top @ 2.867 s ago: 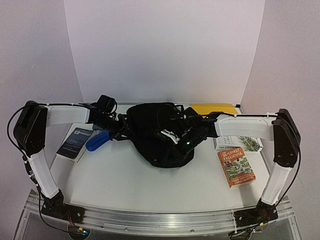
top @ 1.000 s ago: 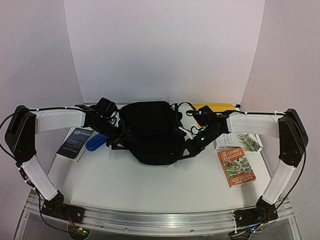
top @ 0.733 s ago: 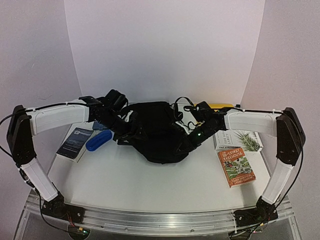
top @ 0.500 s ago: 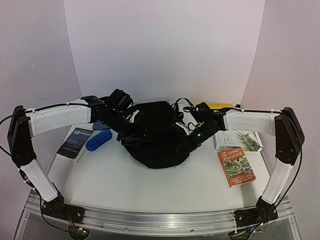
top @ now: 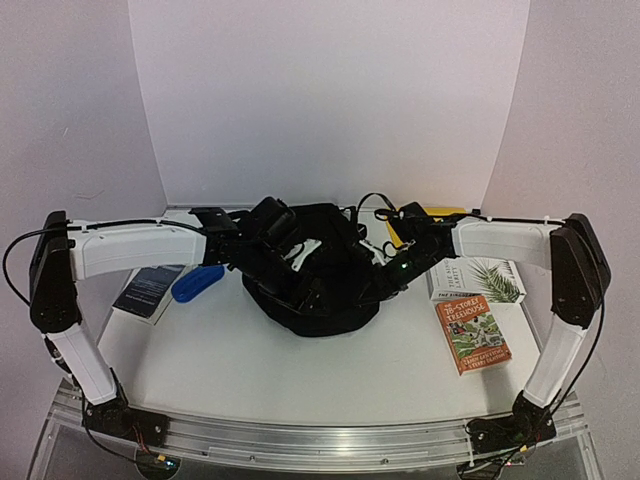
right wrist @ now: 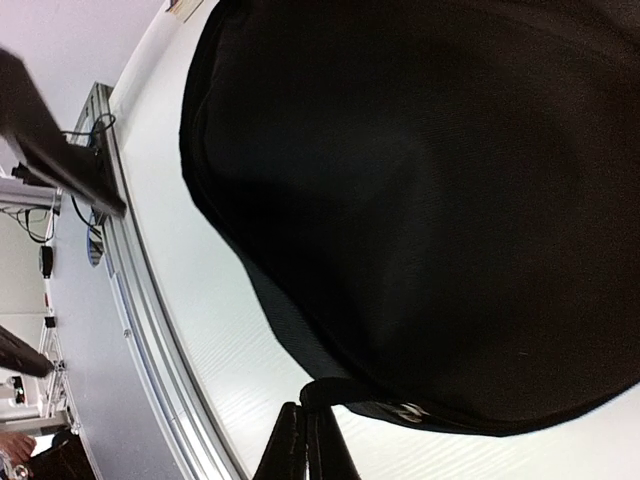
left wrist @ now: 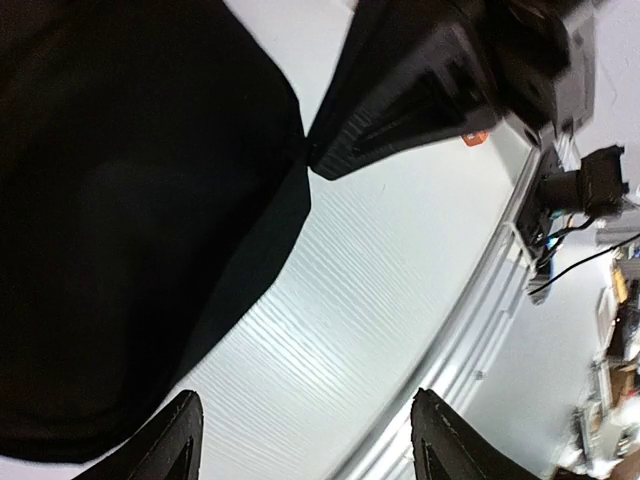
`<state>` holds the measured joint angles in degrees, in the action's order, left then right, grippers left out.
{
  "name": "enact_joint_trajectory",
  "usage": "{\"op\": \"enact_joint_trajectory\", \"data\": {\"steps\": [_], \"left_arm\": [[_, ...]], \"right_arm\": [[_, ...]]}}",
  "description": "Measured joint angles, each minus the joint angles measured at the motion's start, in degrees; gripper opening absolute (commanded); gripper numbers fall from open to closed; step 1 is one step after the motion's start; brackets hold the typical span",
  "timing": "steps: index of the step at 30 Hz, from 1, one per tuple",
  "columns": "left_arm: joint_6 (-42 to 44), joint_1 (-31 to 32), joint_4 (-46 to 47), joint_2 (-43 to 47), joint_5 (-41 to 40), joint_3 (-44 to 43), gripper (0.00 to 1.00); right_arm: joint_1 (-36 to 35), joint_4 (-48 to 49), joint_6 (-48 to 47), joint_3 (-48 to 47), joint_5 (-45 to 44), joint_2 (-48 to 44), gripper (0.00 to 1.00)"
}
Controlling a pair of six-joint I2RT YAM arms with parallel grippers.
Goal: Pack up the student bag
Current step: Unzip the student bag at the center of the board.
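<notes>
The student bag [top: 325,265] is a black, rounded backpack at the middle back of the table. My left gripper [top: 306,291] hangs at its front. In the left wrist view it [left wrist: 305,445] is open and empty over bare table, with the bag [left wrist: 120,200] on the left. My right gripper [top: 376,287] is at the bag's right front. In the right wrist view it [right wrist: 308,440] is shut on a fold of the edge of the bag [right wrist: 420,180].
A blue pencil case [top: 197,282] and a dark booklet [top: 150,285] lie left of the bag. A white book [top: 482,281] and an orange book [top: 472,335] lie to the right. A yellow object [top: 432,213] is behind the right arm.
</notes>
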<state>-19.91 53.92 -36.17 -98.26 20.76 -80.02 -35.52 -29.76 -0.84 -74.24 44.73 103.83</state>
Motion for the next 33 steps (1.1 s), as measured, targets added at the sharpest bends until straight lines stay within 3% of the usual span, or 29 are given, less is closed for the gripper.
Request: {"op": "enact_joint_trajectory", "data": {"steps": [11,19,25,33], "left_arm": [[16.02,2.05,4.74,-10.83,-8.00,-3.06,0.62],[19.77,4.69,2.99,-14.00,-11.22,-3.59,0.01],[18.47,4.80,1.15,-12.18,-13.26,-1.48,0.00],[16.51,4.82,0.29,-1.08,-16.71,7.91,0.01]], "right_arm": [[1.41,0.17,1.83,-0.02,1.20,1.22,0.00],[2.32,0.20,2.21,0.26,1.17,1.48,0.00],[7.08,-0.36,0.08,3.31,0.33,1.36,0.00],[15.17,-2.84,-5.32,4.45,-0.26,1.36,0.00]]}}
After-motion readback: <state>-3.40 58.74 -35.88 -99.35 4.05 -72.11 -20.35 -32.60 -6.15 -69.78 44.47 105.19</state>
